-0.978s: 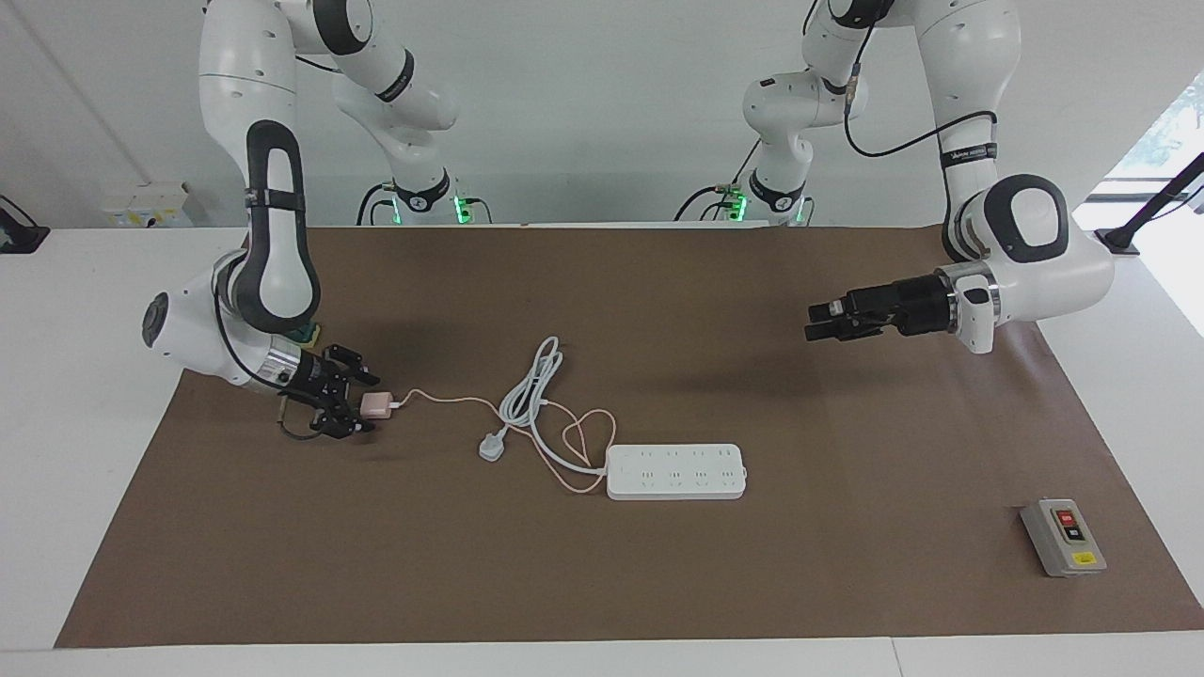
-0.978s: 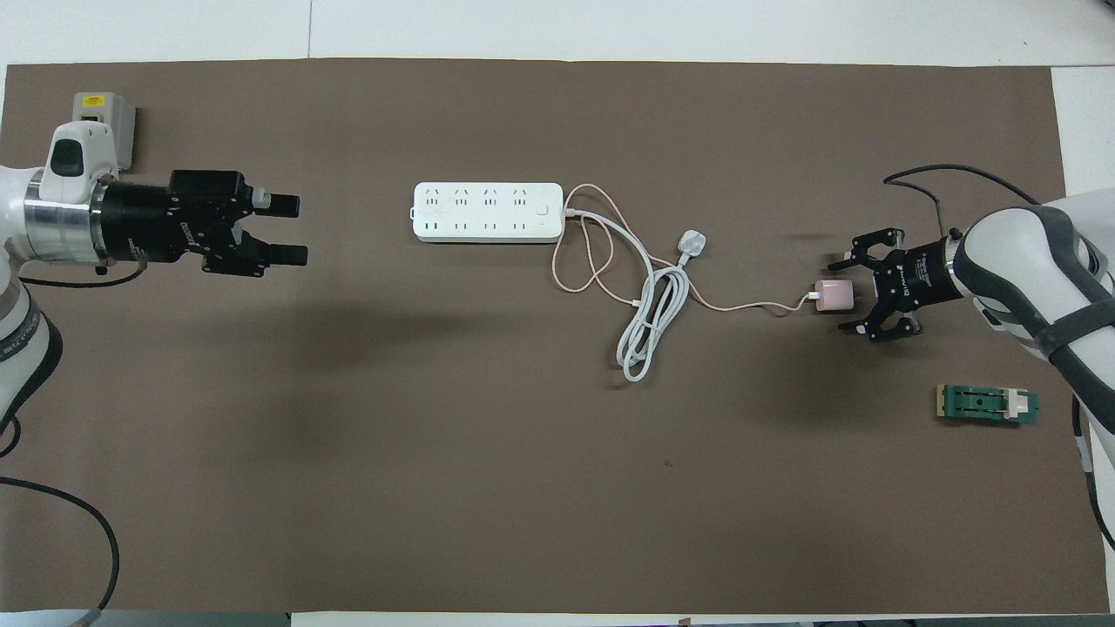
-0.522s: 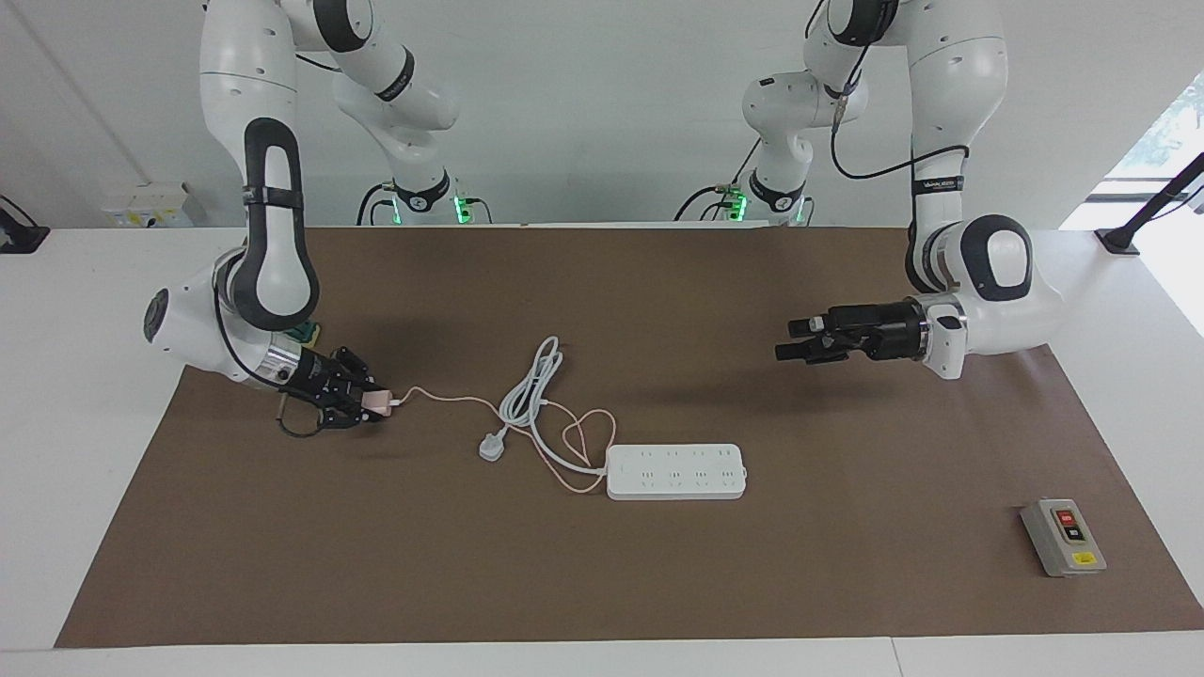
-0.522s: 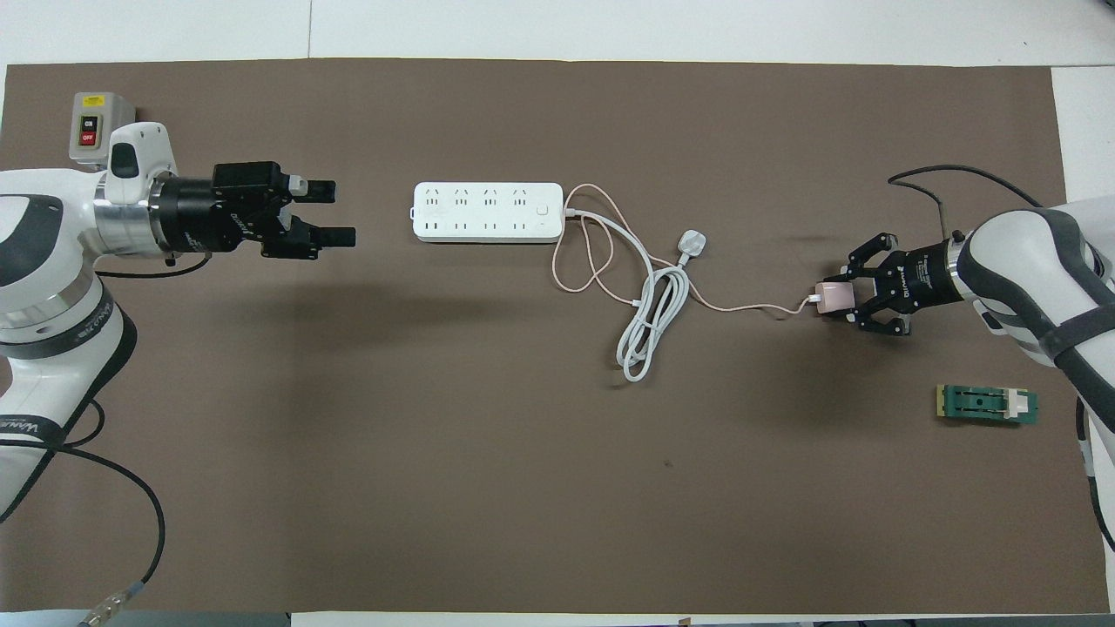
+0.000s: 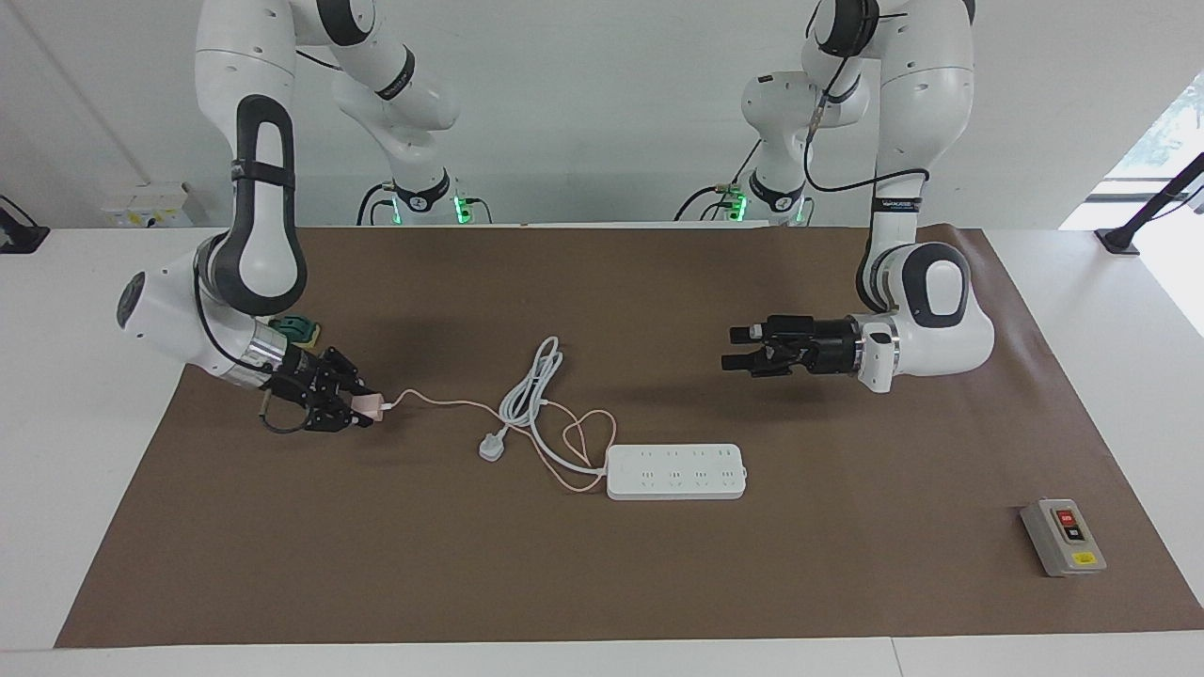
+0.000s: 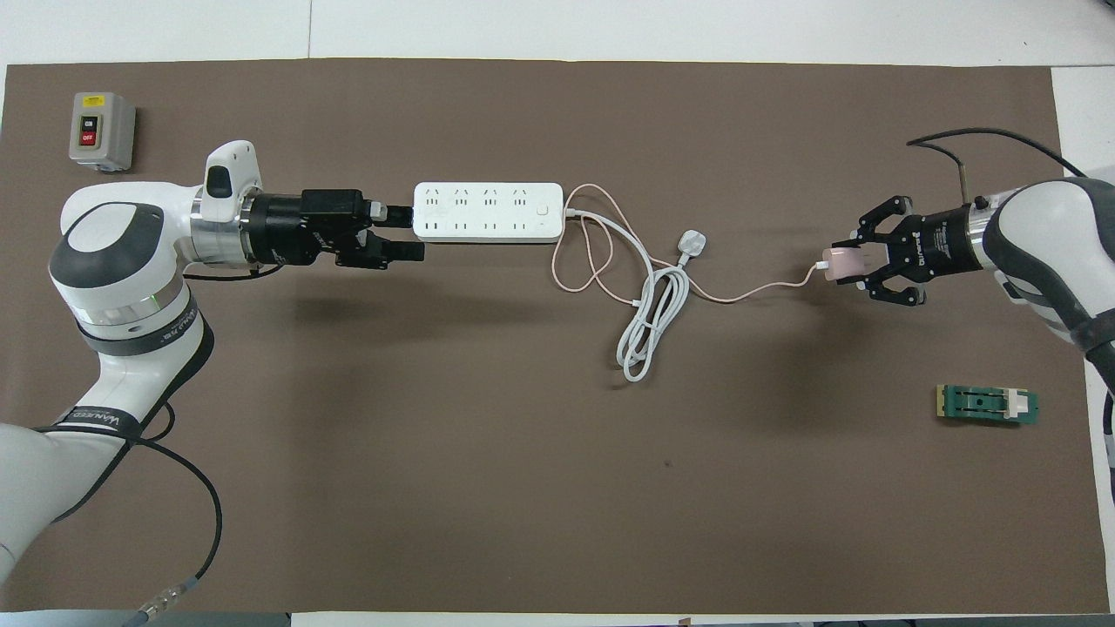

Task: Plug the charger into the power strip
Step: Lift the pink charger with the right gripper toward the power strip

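Toward the right arm's end of the table, the right pincer [image 5: 362,407] is clamped on the small pale-pink cube-shaped charger [image 5: 372,406], which looks lifted just clear of the brown paper-covered table [image 5: 602,583]. From above, the fingers straddle the cube at its sides, so the face the thin pink cable [image 6: 758,292] leaves from points toward the middle of the table. I would judge the prongs to sit at the gripped end, but they are hidden. The cable trails slack across the mat and loops beside the coiled thick white cord [image 6: 649,318] and its white-grey three-pin plug [image 6: 692,244].

At the middle of the table lies the long flat white power strip [image 5: 675,470], sockets up, farther from the robots than the cord coil and well apart from the charger.

The left pincer [image 5: 736,347] hangs in the air with its fingers wide open and holding nothing. In the overhead view its tips reach the strip's end; the facing view shows it raised and not touching. It is probably there to pin the light strip down while the plug is pushed in.

Off by themselves rest a grey box with red and black buttons [image 5: 1063,537] and a small green block [image 6: 987,405].
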You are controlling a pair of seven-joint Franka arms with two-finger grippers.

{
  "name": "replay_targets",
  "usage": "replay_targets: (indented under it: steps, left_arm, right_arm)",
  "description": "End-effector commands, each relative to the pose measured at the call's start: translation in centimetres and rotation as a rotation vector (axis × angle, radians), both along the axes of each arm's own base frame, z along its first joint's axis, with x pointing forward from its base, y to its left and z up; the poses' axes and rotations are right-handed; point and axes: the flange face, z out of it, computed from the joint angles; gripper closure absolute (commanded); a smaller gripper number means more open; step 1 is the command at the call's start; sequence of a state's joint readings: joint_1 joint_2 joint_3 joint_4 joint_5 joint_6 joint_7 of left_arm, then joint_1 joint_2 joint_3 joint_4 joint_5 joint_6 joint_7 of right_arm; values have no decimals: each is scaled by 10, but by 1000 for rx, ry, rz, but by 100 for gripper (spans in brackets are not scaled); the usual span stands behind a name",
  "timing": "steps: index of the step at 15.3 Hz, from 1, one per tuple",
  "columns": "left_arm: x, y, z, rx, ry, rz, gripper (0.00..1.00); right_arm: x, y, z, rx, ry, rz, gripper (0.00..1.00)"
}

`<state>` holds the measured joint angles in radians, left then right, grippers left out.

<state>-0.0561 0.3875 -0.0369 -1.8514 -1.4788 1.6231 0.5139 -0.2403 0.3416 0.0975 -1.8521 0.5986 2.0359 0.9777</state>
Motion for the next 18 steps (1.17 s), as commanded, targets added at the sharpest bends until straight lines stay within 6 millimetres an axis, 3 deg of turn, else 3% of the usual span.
replay_targets:
  steps: [1, 4, 8, 11, 15, 18]
  left_arm:
    - [3, -8, -5, 25, -22, 69, 0]
    - [-3, -40, -6, -10, -11, 57, 0]
    - [-7, -60, -6, -15, -8, 54, 0]
    - [-15, -82, -4, -31, -5, 35, 0]
    - [-21, -102, -10, -42, -27, 73, 0]
    - [-24, -104, -19, -30, -38, 112, 0]
  right_arm:
    - [20, 57, 39, 7, -41, 56, 85]
    - [26, 109, 59, 19, -29, 101, 95]
    - [28, 182, 85, 30, 3, 64, 96]
    - [20, 241, 89, 28, -2, 79, 95]
    - [13, 282, 96, 72, 7, 47, 95]
    - [9, 308, 106, 90, 6, 45, 94]
